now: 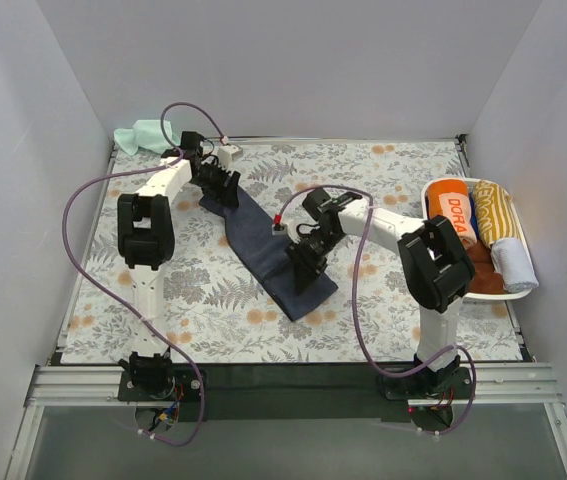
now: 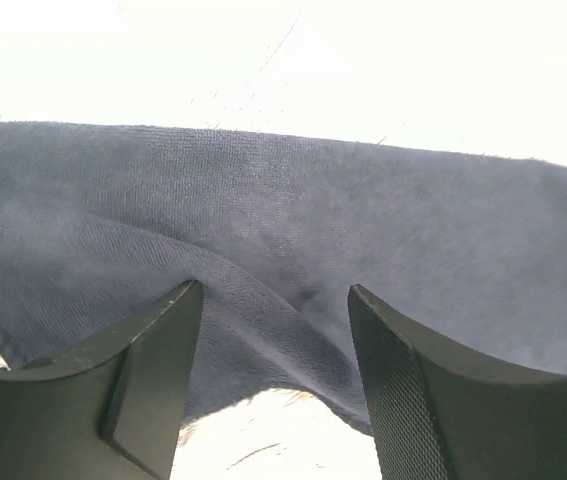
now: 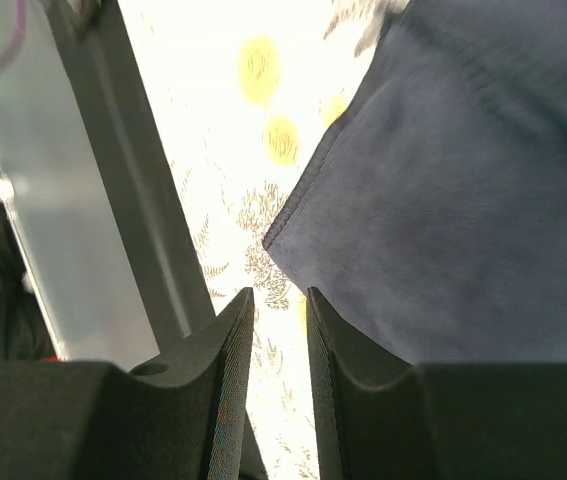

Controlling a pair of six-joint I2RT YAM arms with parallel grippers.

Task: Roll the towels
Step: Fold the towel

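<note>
As the navy towel [image 1: 268, 250] lies stretched diagonally across the middle of the desk [image 1: 403, 170], you have one hand at each end, probably to start rolling. Your left hand [image 2: 273, 300] is spread over the far edge. Your right hand [image 3: 281, 300], nearly pressed together, holds nothing at the near corner. The cloth looks flat and slightly wrinkled.

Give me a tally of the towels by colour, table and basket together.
Dark navy terry towel, lying flat: 1
Mint green towel, far-left corner: 1
Orange rolled towel with white lettering: 1
Yellow-striped rolled towel: 1
Blue towel: 1
Brown towel: 1
Pale grey rolled towel: 1
Total: 7 visible; the last five sit in the white oval basket.
</note>
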